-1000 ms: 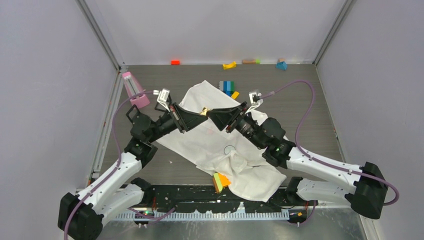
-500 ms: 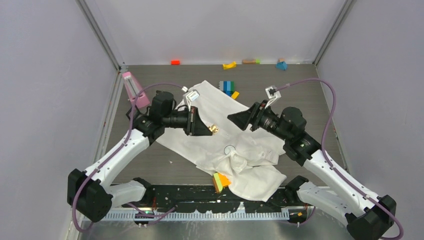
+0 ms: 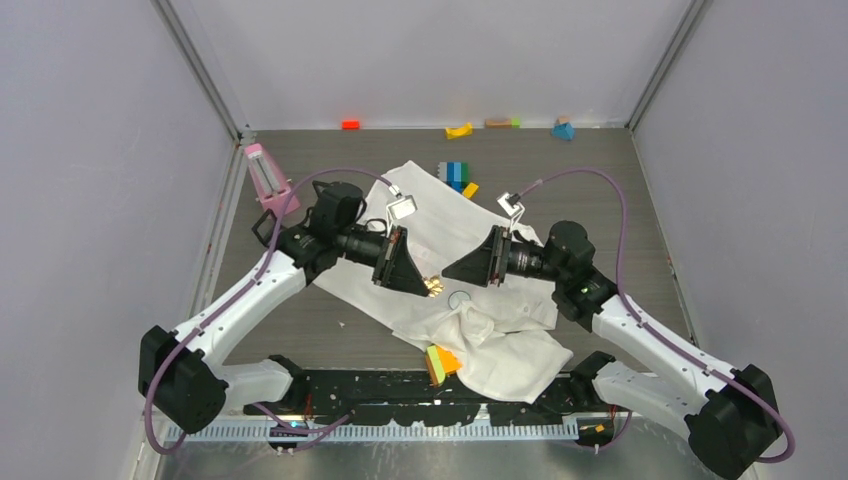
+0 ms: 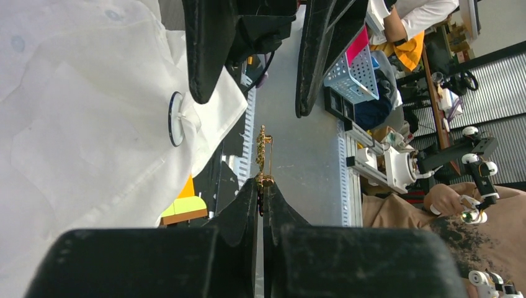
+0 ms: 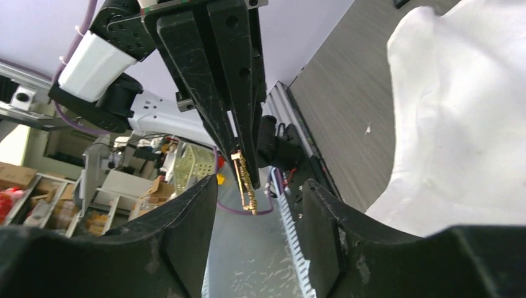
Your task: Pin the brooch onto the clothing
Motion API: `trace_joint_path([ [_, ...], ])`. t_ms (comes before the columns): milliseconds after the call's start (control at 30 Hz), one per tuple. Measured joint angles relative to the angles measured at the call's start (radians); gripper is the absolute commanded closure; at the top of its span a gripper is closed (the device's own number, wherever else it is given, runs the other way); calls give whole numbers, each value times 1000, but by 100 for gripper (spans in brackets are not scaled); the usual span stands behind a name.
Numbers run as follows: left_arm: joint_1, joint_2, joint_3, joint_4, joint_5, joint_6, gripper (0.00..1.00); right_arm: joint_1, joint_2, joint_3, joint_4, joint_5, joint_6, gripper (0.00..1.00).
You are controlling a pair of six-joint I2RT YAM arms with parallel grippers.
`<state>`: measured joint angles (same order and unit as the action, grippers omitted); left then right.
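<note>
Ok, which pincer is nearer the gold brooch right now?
Left. The left pincer is shut on one end of the brooch. The right pincer is open and faces it from the opposite side, stopping just short of it, not touching.

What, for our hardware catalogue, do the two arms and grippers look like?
The left arm and right arm share white links, black joints and a looping purple cable. The left gripper and right gripper are black, wedge-shaped, with two tapering fingers.
</note>
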<state>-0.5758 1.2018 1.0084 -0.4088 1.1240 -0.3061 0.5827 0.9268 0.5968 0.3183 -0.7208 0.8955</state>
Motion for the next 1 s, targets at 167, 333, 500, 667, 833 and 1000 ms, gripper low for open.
trace_joint_path([
  [167,0,0,-11,0,15,0,100,22,12,-3,29,-40,23,58],
  [333,0,0,-13,0,23,0,100,50,23,-2,41,-51,25,64],
  [500,-6,0,-14,1,26,0,100,66,32,-2,47,-51,25,73],
  [667,-12,0,-17,1,31,0,100,73,36,-2,62,-51,24,85],
  [833,-12,0,-17,2,39,0,100,73,49,-3,72,-52,24,91],
  [1000,-12,-2,-17,2,40,-6,85,73,50,-5,79,-51,19,99],
])
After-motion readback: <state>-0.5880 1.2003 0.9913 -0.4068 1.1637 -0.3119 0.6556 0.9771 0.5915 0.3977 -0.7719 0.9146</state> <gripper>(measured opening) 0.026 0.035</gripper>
